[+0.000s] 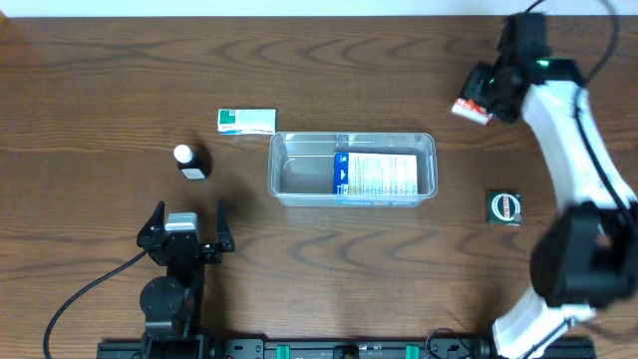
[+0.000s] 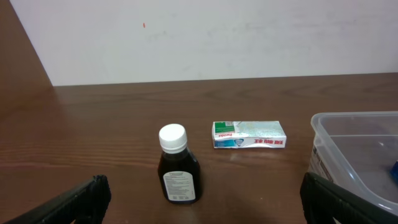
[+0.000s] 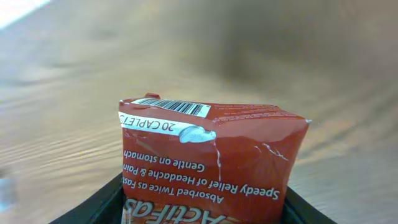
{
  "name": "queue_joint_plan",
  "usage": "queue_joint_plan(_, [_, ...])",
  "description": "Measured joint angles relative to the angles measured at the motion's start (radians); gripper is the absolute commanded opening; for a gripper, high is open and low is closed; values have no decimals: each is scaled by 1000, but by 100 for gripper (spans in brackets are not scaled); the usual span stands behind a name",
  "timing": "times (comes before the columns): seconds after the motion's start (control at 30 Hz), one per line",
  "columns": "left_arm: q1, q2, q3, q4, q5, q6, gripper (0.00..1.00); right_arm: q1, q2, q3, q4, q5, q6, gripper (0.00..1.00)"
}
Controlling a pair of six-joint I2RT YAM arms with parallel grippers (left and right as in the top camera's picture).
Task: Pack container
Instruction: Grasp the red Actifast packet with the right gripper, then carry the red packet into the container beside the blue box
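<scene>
The clear plastic container (image 1: 352, 169) sits mid-table with a blue-and-white box (image 1: 375, 176) inside its right half; its corner shows in the left wrist view (image 2: 354, 149). My right gripper (image 1: 480, 100) is at the far right back, above the table, shut on a red caplet box (image 3: 211, 162), which also shows in the overhead view (image 1: 471, 109). My left gripper (image 1: 185, 231) is open and empty near the front left. A dark bottle with a white cap (image 2: 177, 169) stands just ahead of it, seen from overhead (image 1: 190, 162). A green-and-white box (image 1: 246, 122) lies behind the bottle (image 2: 249, 135).
A small dark square packet with a round label (image 1: 504, 207) lies right of the container. A pale wall stands behind the table's far edge (image 2: 217, 37).
</scene>
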Motion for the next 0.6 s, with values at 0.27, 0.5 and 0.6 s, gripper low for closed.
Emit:
queue_joint_plan(0.27, [0,0,0,0,0,0,98,96,-161,2,-14,-277,-43,53])
queue_joint_plan(0.5, [0,0,0,0,0,0,98,286,-150,1,-82,-357,-60,53])
queue_joint_plan(0.6, [0,0,0,0,0,0,98,360,-150,1,-87,-355,-64,52])
